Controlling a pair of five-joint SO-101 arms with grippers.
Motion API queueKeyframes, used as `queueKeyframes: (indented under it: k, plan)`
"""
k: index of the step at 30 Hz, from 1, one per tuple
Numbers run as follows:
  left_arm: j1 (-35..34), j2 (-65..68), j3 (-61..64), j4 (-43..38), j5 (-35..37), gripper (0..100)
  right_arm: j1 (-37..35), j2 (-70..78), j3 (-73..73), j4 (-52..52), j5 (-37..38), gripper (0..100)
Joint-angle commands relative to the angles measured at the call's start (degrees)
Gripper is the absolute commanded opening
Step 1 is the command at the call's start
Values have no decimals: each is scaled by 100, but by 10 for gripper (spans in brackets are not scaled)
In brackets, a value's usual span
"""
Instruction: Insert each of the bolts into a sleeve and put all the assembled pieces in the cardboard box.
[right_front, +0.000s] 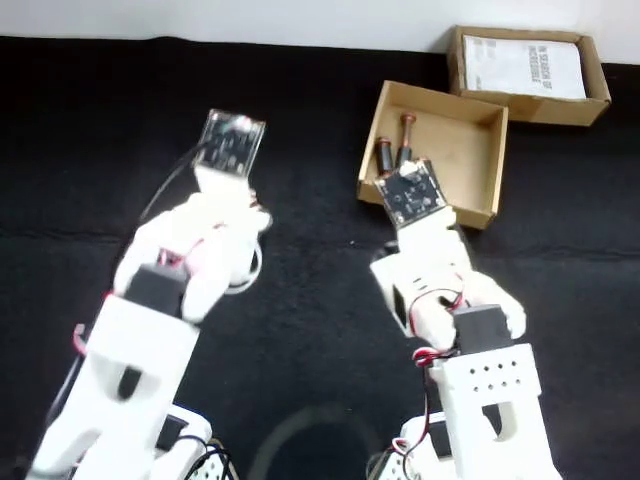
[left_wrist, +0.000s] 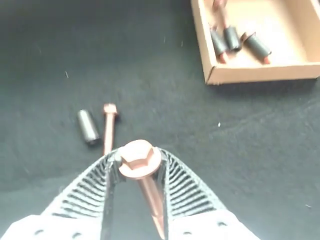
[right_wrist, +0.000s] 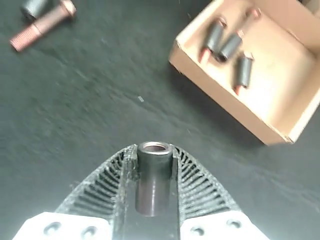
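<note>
Copper-coloured bolt (left_wrist: 149, 197) is clamped in the left gripper (left_wrist: 138, 159) and a dark sleeve (right_wrist: 152, 185) in the right gripper (right_wrist: 153, 151), probably so they can be joined.

1. A matte black cloth (right_front: 90, 110) covers the whole table, flecked here and there with pale specks (left_wrist: 218, 124).
2. A pale strip (right_front: 250, 18) runs beyond the cloth's far edge; wall or bare surface, hard to tell.
3. At the far right corner sits a shallow spare carton (right_front: 540, 108) holding a printed sheet (right_front: 522, 65).
4. A faint ring (right_front: 320, 408) marks the cloth near the front.
</note>
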Motion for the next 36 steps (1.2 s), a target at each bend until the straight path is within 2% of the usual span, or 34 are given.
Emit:
queueKeyframes:
  k: [1,3,10,16,19,24,30,36]
  plan:
    - [48,-1200,708,-440,-185,9,-286,-22,-22,-497,-1187,7]
    - [40,-1596,980,-457,-185,9,-382,-22,-22,-673,-1521,7]
    - [31,-2053,1165,-457,-141,9,-936,-277,400,-1516,-1670,7]
    - [31,-2316,1156,-466,782,9,-980,-1042,1253,-2879,-1855,7]
    - [31,-2404,1156,-633,1169,9,-971,-1508,1640,-3064,-1855,7]
    - [-110,-2387,1156,-1477,1688,9,-971,-2378,2396,-3266,-1837,7]
    - [-66,-2369,1068,-2101,1741,9,-971,-3468,3187,-3266,-1829,7]
    - [400,-2176,593,-2418,1705,9,-971,-4673,3679,-3266,-1776,7]
